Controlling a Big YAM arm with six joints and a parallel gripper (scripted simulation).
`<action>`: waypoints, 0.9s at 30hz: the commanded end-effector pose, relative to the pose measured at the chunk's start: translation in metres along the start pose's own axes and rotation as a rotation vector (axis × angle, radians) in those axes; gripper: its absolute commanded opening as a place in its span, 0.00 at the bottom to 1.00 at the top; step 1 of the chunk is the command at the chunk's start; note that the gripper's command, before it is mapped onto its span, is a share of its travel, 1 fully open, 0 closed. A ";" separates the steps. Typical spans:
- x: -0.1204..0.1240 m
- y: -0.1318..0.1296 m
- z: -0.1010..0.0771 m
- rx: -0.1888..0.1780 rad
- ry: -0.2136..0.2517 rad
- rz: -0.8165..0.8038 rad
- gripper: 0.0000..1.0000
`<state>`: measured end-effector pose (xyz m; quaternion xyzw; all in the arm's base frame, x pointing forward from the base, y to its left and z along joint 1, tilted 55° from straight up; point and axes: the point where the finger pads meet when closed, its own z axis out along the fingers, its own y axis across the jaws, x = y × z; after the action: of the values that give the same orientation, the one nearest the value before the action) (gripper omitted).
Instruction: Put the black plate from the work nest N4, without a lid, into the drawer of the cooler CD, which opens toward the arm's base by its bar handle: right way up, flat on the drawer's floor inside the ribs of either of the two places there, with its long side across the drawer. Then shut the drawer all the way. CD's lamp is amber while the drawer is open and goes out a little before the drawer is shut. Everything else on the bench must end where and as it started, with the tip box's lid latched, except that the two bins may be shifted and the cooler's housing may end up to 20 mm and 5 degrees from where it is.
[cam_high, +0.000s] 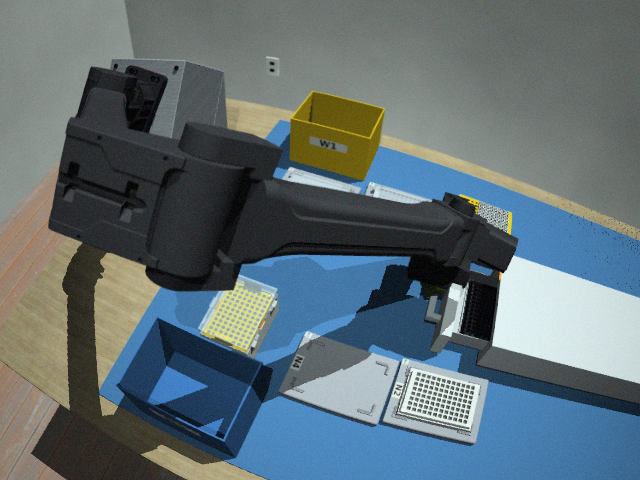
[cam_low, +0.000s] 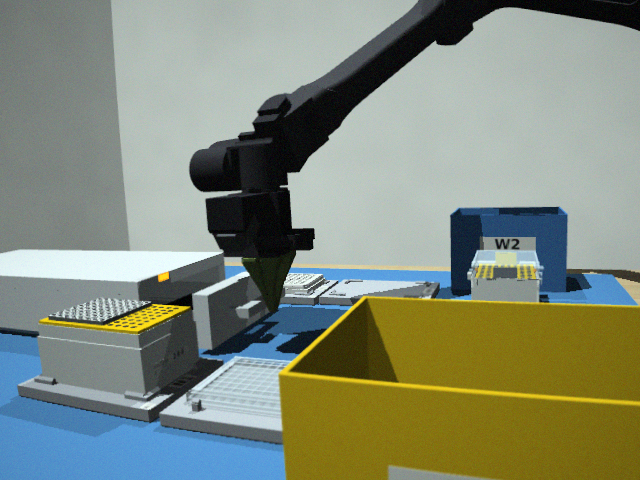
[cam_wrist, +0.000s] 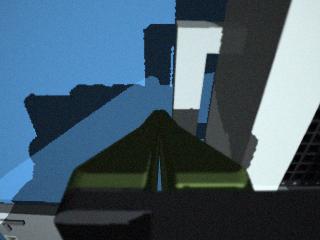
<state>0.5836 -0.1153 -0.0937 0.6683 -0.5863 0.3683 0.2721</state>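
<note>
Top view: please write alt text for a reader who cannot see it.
A dark robot arm reaches across a blue mat, its shut, empty gripper at the handle of a white cooler's partly open drawer, where a black plate lies. Nearby, nest N4 is bare, beside a white plate, blue bin and yellow bin.

A blue mat (cam_high: 542, 444) covers the wooden bench (cam_high: 46, 320); a yellow bin (cam_high: 336, 135) stands at the mat's far edge, a blue bin (cam_high: 191, 384) at its near-left corner.
</note>
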 end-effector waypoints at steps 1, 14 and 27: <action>-0.002 -0.027 -0.026 0.064 -0.002 0.024 0.00; -0.013 -0.037 -0.021 0.043 -0.006 -0.003 0.00; -0.013 -0.052 -0.022 0.045 -0.005 -0.002 0.00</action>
<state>0.6112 -0.1106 -0.0915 0.6692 -0.5856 0.3664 0.2740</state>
